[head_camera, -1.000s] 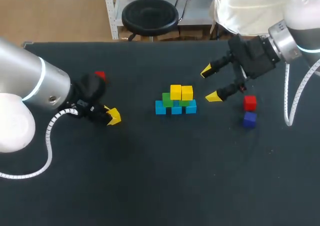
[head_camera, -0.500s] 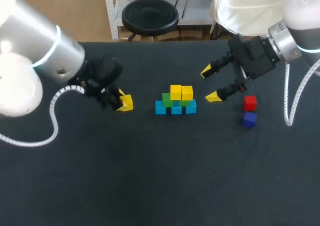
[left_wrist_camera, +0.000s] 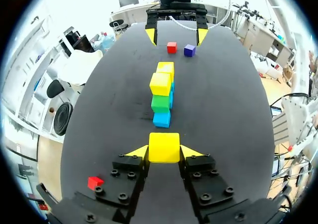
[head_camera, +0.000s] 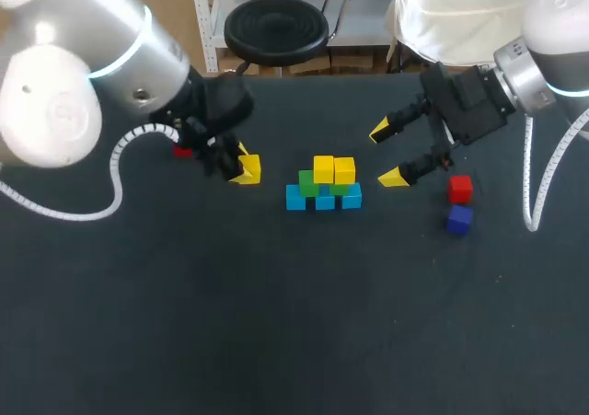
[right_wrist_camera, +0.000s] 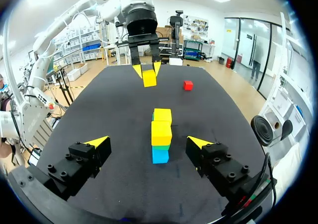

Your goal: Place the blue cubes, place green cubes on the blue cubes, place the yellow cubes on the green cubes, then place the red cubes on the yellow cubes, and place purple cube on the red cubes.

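Mid-table stands the stack: a row of blue cubes (head_camera: 324,201), green cubes (head_camera: 308,183) on them, and two yellow cubes (head_camera: 333,169) on top. My left gripper (head_camera: 244,168) hovers just left of the stack, shut on a third yellow cube (left_wrist_camera: 164,147). In the left wrist view the stack (left_wrist_camera: 161,92) lies straight ahead of the fingers. My right gripper (head_camera: 386,154) stands open and empty to the right of the stack. A red cube (head_camera: 460,189) and a purple cube (head_camera: 459,219) lie further right. Another red cube (head_camera: 181,150) peeks out behind my left wrist.
The black table (head_camera: 304,323) has wide bare room in front of the stack. In the right wrist view the stack (right_wrist_camera: 161,132) is between and ahead of the open fingers, with my left gripper (right_wrist_camera: 148,72) beyond it.
My left arm has swung right and toward the back, carrying the yellow cube close to the stack. The right arm has kept still.
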